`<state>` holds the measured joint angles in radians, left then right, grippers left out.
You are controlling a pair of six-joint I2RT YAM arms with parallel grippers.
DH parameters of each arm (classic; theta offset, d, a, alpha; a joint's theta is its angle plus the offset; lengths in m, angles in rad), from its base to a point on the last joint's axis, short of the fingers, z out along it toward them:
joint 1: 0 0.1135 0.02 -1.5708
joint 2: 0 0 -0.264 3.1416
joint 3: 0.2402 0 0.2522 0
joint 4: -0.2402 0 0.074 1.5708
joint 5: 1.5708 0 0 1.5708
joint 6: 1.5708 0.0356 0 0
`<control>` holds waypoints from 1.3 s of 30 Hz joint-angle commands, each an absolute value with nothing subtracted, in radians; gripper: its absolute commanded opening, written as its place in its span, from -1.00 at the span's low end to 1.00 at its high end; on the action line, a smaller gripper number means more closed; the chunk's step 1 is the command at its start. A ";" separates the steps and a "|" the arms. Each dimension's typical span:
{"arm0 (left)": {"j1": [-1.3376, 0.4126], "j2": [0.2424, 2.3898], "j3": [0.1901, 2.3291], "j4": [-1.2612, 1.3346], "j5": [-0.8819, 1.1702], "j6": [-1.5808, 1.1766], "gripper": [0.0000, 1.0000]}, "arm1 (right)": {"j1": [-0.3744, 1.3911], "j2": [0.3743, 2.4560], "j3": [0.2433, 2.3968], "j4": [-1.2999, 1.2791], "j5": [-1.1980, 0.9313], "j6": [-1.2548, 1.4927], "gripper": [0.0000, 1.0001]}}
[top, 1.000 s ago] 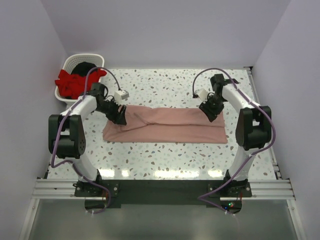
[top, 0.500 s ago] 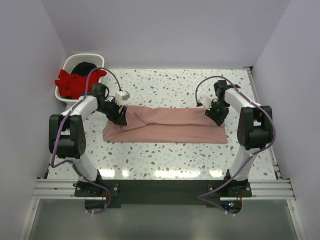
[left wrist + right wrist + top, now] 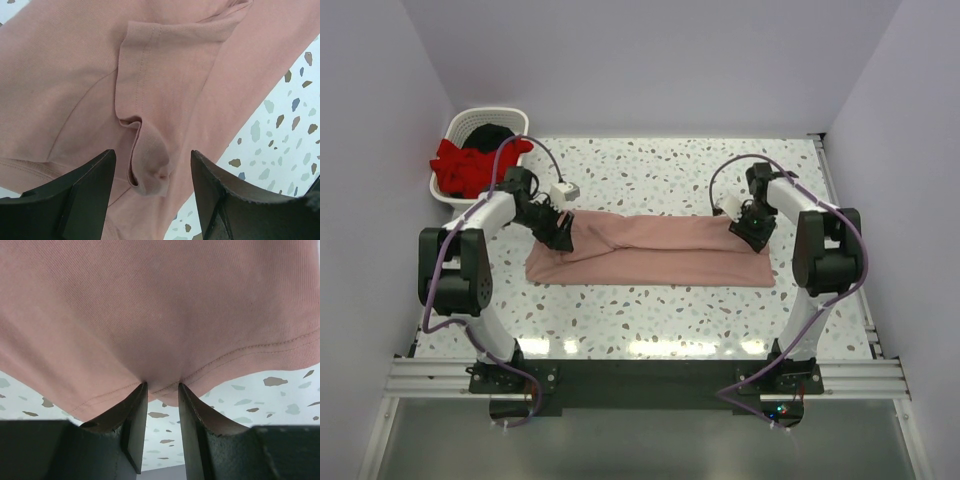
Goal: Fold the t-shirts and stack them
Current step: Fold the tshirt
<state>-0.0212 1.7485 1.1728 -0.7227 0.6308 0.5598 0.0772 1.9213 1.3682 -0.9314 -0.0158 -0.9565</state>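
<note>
From above, the salmon-pink t-shirt (image 3: 660, 250) lies as a long folded band right of the slatted basket (image 3: 470, 119), which holds the red t-shirt (image 3: 460, 165) and the black t-shirt (image 3: 492, 135). The left wrist view shows the left gripper (image 3: 151, 157) spread wide around a puckered ridge of cloth at the end nearer the basket. The right wrist view shows the right gripper (image 3: 162, 386) part open over the stitched hem at the far end.

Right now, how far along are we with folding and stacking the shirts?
Done: the pink shirt lies on the table folded into a long band. In hand: the right pincer is part open at its hem at one end; the left pincer is open over a bunched sleeve at the other. Left: finishing that fold, then the red shirt and black shirt, both heaped in the basket.
</note>
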 commanded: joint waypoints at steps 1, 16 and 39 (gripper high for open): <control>-0.026 1.753 1.180 -0.704 0.637 0.549 0.32 | 0.074 1.922 1.365 -0.925 -0.005 -0.977 -0.31; -0.026 1.764 1.177 -0.701 0.632 0.549 0.33 | 0.074 1.963 1.373 -0.936 -0.002 -0.989 -0.25; -0.020 1.726 1.291 -0.696 0.630 0.529 -1.00 | 0.066 1.957 1.488 -0.973 0.020 -0.983 -1.00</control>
